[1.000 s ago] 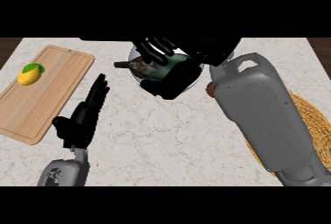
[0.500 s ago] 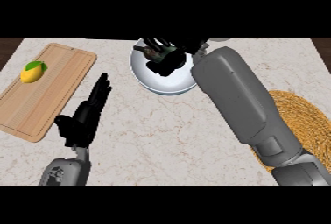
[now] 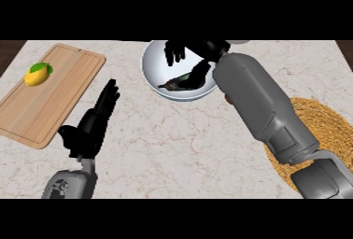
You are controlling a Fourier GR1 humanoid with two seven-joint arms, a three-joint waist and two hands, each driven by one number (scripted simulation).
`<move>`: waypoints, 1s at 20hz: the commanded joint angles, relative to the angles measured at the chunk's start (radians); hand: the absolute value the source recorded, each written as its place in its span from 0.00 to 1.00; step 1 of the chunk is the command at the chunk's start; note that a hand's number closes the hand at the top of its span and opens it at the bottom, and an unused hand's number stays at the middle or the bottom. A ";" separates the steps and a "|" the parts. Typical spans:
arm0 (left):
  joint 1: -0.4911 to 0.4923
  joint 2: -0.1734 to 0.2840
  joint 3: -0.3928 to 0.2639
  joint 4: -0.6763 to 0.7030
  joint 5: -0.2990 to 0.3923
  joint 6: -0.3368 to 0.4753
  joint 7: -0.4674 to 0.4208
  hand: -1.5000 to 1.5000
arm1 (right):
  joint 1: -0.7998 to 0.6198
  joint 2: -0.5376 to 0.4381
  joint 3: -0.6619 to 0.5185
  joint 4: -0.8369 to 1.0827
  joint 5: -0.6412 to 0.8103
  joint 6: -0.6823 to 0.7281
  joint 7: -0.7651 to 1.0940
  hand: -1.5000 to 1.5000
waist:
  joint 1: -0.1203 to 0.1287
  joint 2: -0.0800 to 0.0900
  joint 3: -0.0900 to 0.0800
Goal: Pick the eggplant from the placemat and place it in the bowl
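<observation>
The dark eggplant (image 3: 178, 83) lies inside the white bowl (image 3: 155, 65) at the back middle of the counter. My right hand (image 3: 198, 49) hovers over the bowl's far side, open, with its fingers (image 3: 172, 53) spread above the bowl and its thumb down beside the eggplant's right end. My right forearm runs from the lower right across the woven straw placemat (image 3: 328, 126), which has nothing visible on it. My left hand (image 3: 92, 126) rests open on the counter at the lower left, fingers pointing away.
A wooden cutting board (image 3: 48, 102) lies at the left with a yellow-green fruit (image 3: 37, 74) on its far end. Marble counter shows between the board and the placemat.
My right hand has moved farther over the bowl and spread its fingers. The eggplant, earlier wrapped in that hand, now lies in the bowl. The left hand has stayed still.
</observation>
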 commanded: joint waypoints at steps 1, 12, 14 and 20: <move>-0.034 -0.014 -0.015 -0.006 -0.007 0.006 0.032 0.50 | -0.024 -0.020 -0.017 0.126 -0.009 0.080 -0.129 0.00 | 0.009 0.006 0.001; -0.028 -0.014 -0.003 -0.037 0.014 0.003 0.071 0.50 | -0.113 -0.059 -0.259 0.188 -0.219 0.144 -0.221 0.00 | 0.000 -0.003 0.001; -0.022 -0.006 0.016 0.043 0.000 0.003 -0.025 0.50 | -0.157 -0.016 -0.291 0.205 -0.255 0.176 -0.128 0.00 | -0.019 -0.008 0.000; 0.015 -0.026 -0.009 0.018 -0.021 0.025 -0.022 0.50 | -0.119 -0.142 -0.334 0.281 -0.288 0.331 -0.143 0.00 | -0.011 -0.002 0.001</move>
